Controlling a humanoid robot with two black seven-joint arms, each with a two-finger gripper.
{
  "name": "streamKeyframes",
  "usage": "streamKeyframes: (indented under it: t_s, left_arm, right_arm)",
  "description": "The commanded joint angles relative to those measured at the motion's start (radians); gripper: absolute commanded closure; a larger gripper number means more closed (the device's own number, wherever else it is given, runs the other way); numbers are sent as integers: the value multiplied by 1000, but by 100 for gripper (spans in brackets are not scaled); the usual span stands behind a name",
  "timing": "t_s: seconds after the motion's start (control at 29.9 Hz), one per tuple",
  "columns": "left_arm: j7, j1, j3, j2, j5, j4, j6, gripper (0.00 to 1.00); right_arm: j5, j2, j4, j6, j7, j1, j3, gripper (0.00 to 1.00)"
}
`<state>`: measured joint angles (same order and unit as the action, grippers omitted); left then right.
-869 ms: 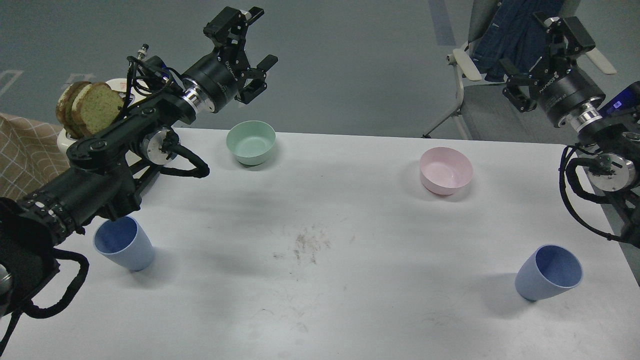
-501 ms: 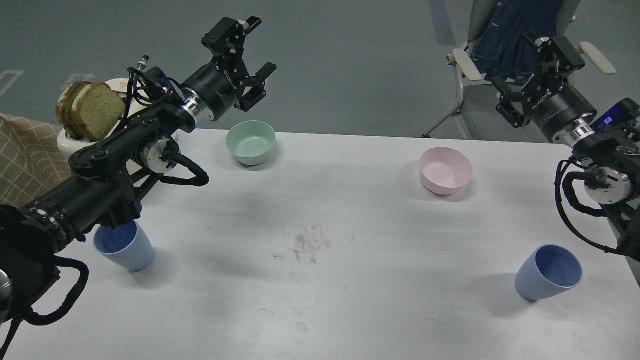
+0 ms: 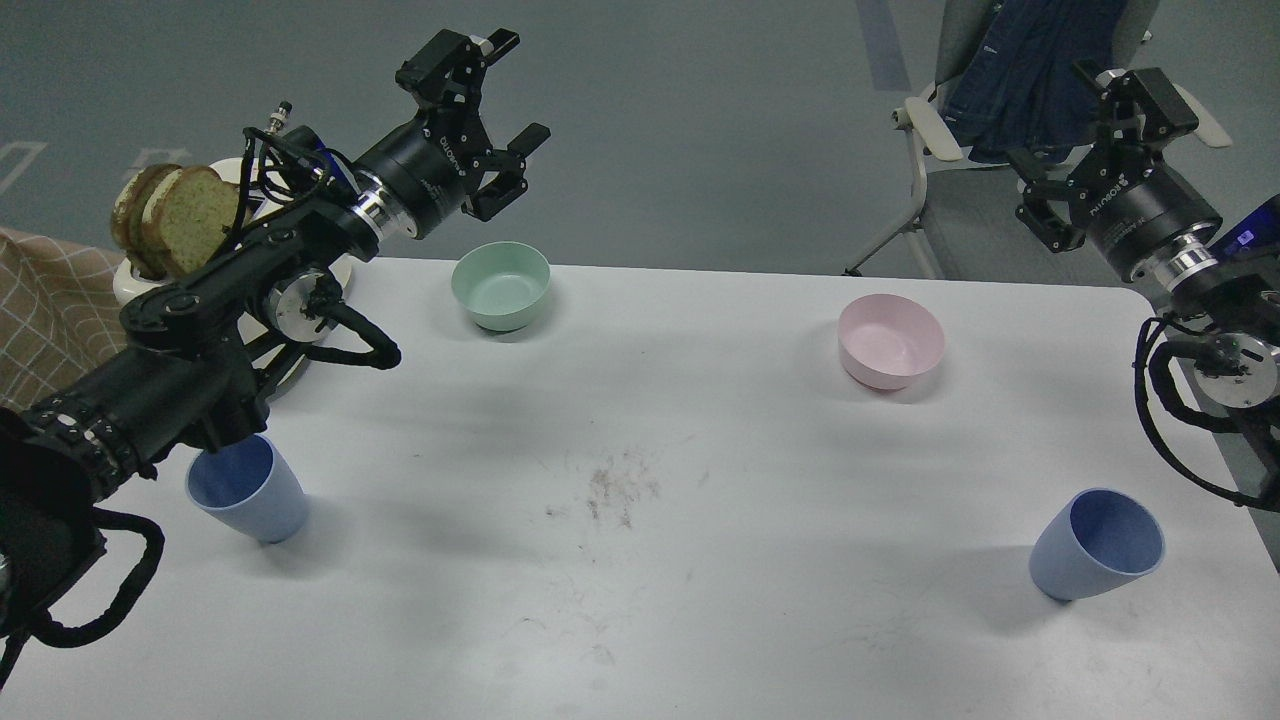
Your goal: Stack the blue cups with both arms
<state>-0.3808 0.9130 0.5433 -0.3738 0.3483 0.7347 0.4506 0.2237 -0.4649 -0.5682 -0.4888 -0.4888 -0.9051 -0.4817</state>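
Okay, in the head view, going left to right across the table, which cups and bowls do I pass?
left blue cup → mint-green bowl → pink bowl → right blue cup

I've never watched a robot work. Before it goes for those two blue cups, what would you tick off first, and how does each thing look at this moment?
1. Both cups upright, mouths open: ok. The left blue cup and the right blue cup stand on the table, far apart.
2. Left gripper open and empty: ok, raised beyond the table's far edge.
3. Right gripper open and empty: ok, also raised.
4. Left cup fully in view: not ok, the left arm covers part of its rim.
5. Path between the cups free: ok; the green bowl and pink bowl sit farther back.
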Motion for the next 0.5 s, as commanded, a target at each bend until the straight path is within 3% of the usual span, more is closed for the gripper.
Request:
streamKeyframes:
  t_s: [0.0,0.23,0.37,0.47]
  left_arm:
    - [8,0,3,4,-2,-1,-1,2]
    - [-9,1,1,4,6,-1,-1,2]
    - [-72,3,1,1,9,-1,2,2]
    - [-72,3,1,1,9,-1,5,2]
  right_arm:
    - [2,2,1,0,0,2,2,0]
    - [2,6,1,0,0,0,3,0]
    - [3,3,2,0,0,-3,3,0]
    - [3,3,5,0,0,-8,3,0]
